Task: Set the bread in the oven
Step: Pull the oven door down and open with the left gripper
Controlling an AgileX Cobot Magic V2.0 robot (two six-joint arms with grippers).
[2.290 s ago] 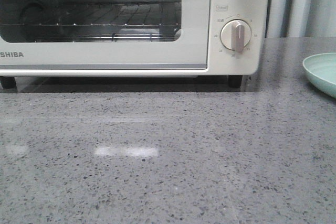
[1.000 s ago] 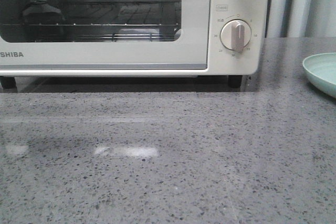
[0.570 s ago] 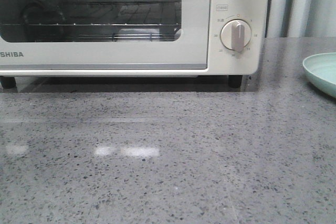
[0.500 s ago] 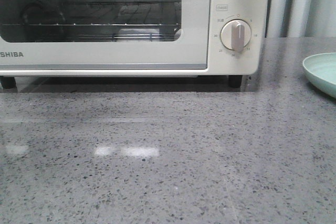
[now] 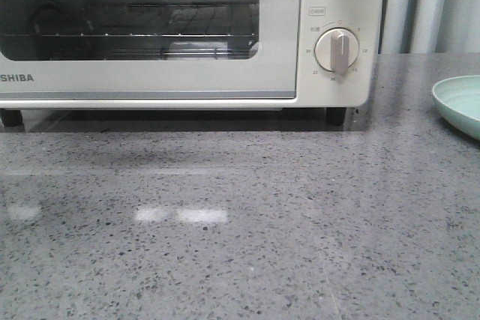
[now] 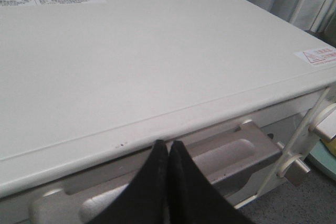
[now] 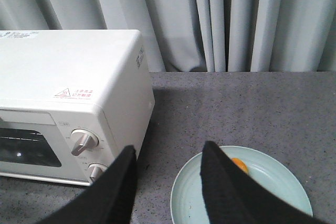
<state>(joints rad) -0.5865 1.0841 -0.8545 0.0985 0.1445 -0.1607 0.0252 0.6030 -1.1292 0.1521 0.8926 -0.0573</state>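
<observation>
The cream-white oven (image 5: 150, 80) stands at the back of the grey counter with its glass door shut. My left gripper (image 6: 168, 144) is shut and empty, its tips just above the grey door handle (image 6: 231, 153) at the front edge of the oven's top (image 6: 147, 56). My right gripper (image 7: 170, 148) is open and empty, high above the counter between the oven (image 7: 68, 77) and the pale green dish (image 7: 289, 179). A small orange part of the bread (image 7: 239, 165) shows in the dish; the rest is hidden behind one finger. Neither gripper shows in the front view.
The dish's rim (image 5: 459, 103) shows at the right edge of the front view. Two round dials (image 5: 337, 50) sit on the oven's right panel. Grey curtains hang behind the counter. Speckled grey counter lies in front of the oven.
Only the reflections in the oven's glass door and the light and shade on the counter have shifted. The oven and the dish have not moved.
</observation>
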